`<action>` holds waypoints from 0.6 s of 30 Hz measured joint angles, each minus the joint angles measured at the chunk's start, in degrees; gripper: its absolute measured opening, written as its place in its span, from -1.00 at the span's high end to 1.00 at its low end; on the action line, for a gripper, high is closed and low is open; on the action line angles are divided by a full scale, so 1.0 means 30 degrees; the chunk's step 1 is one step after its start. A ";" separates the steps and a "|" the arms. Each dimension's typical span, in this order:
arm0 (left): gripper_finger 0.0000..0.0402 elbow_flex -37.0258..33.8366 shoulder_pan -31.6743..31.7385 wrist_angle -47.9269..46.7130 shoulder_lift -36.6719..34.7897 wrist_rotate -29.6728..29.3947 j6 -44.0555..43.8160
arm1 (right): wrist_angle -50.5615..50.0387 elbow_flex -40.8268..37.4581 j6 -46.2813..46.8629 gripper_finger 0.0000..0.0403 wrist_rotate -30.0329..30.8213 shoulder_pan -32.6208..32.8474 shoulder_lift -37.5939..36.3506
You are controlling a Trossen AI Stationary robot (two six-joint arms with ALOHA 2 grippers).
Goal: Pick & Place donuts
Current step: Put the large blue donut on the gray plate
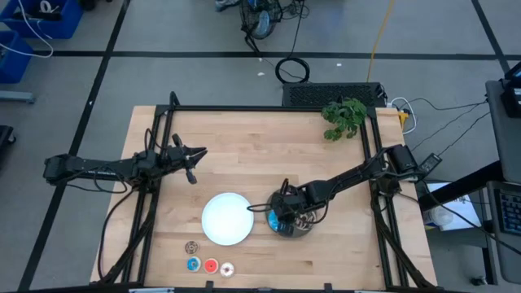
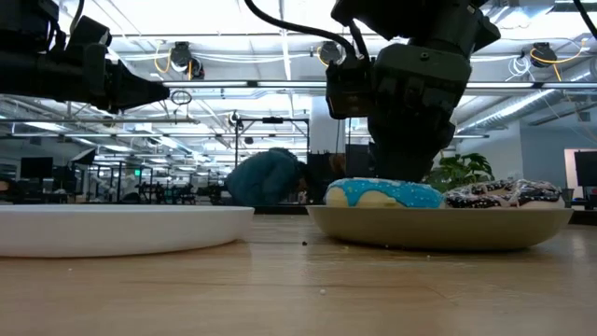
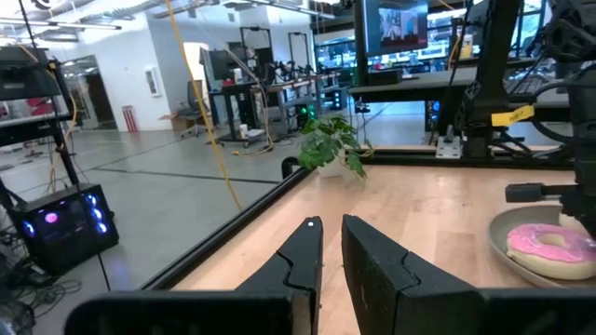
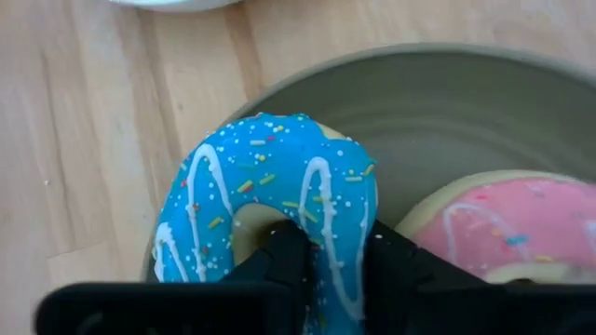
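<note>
The right tool (image 4: 321, 256) is opening around the blue sprinkled toy donut (image 4: 270, 200) inside the round grey plate (image 4: 447, 112); the left tool (image 3: 331, 247), nearly closed and empty, waits far left.

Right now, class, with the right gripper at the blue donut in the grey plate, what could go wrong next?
1. The right gripper is placed to pinch only one side of the blue donut, one finger through its hole; the ring may swing or slip out on lifting.
2. The pink donut lies right beside it in the grey plate; it could be nudged.
3. The white plate sits close by, so a low carry might clip its rim.
</note>
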 joint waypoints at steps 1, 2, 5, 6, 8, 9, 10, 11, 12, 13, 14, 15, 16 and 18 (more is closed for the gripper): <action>0.75 0.0000 0.0000 0.0000 0.0000 0.0000 -0.0007 | -0.0004 0.0000 0.0003 0.57 -0.0019 0.0007 0.0000; 0.75 0.0000 0.0000 0.0007 0.0000 -0.0007 -0.0007 | -0.0004 0.0000 0.0038 0.53 -0.0024 0.0010 0.0000; 0.75 0.0000 0.0000 0.0007 0.0000 0.0000 -0.0039 | -0.0025 0.0000 0.0134 0.40 -0.0078 0.0015 0.0000; 0.75 0.0000 0.0000 0.0007 0.0000 0.0000 -0.0051 | -0.0040 0.0000 0.0134 0.37 -0.0074 0.0015 0.0000; 0.75 0.0000 0.0000 0.0007 0.0000 0.0000 -0.0087 | -0.0033 0.0000 0.0139 0.32 -0.0074 0.0015 0.0000; 0.75 0.0000 0.0000 0.0007 0.0000 0.0000 -0.0087 | -0.0037 0.0005 0.0134 0.30 -0.0074 0.0015 0.0000; 0.75 0.0000 0.0000 0.0007 0.0000 0.0000 -0.0087 | -0.0041 0.0000 0.0120 0.29 -0.0074 0.0015 0.0000; 0.75 0.0000 0.0000 0.0007 0.0000 0.0000 -0.0087 | -0.0041 0.0005 0.0112 0.28 -0.0059 0.0015 0.0000; 0.75 0.0000 0.0000 0.0007 0.0000 0.0000 -0.0087 | -0.0033 0.0007 0.0118 0.26 -0.0060 0.0015 0.0000; 0.75 0.0000 0.0000 0.0010 0.0000 0.0000 -0.0083 | -0.0041 0.0007 0.0120 0.25 -0.0082 0.0000 0.0000; 0.75 0.0000 0.0000 0.0007 0.0000 0.0000 -0.0055 | -0.0107 0.0044 0.0142 0.23 -0.0118 -0.0037 0.0000; 0.75 0.0000 0.0000 0.0007 0.0000 0.0000 -0.0029 | -0.0286 0.0151 0.0221 0.22 -0.0264 -0.0077 -0.0006; 0.75 0.0000 0.0000 0.0007 0.0000 0.0000 -0.0029 | -0.0438 0.0240 0.0277 0.20 -0.0458 -0.0119 -0.0079; 0.75 0.0000 0.0000 0.0007 0.0000 0.0000 -0.0029 | -0.0697 0.0533 0.0280 0.16 -0.0511 -0.0185 -0.0153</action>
